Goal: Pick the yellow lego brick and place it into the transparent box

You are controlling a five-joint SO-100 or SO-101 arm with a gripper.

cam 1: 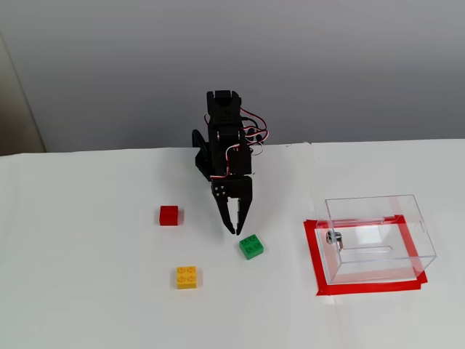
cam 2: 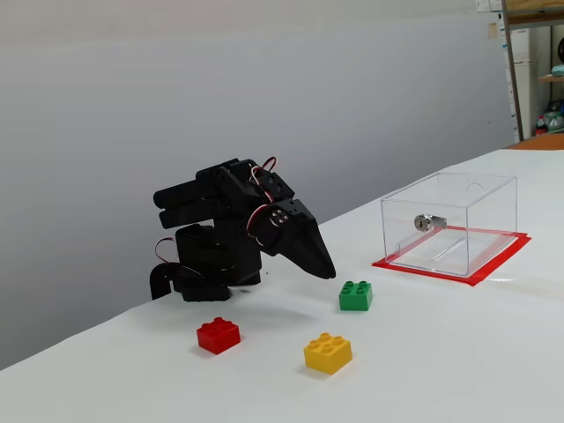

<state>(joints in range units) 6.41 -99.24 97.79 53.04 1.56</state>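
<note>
The yellow lego brick (cam 1: 187,277) lies on the white table, in front of and to the left of the arm; it also shows in the other fixed view (cam 2: 328,352). The transparent box (cam 1: 378,237) stands empty on a red tape square at the right, with a small metal fitting on its left wall; it also shows in the other fixed view (cam 2: 449,223). My black gripper (cam 1: 235,230) is shut and empty, with its tips pointing down just above the table, next to the green brick (cam 1: 251,246). In the other fixed view the gripper (cam 2: 329,271) hangs left of the green brick (cam 2: 356,295).
A red brick (cam 1: 168,215) lies left of the gripper, also seen in the other fixed view (cam 2: 218,335). Red tape (cam 1: 317,263) frames the box. The arm's base (cam 2: 207,273) stands at the table's back edge by a grey wall.
</note>
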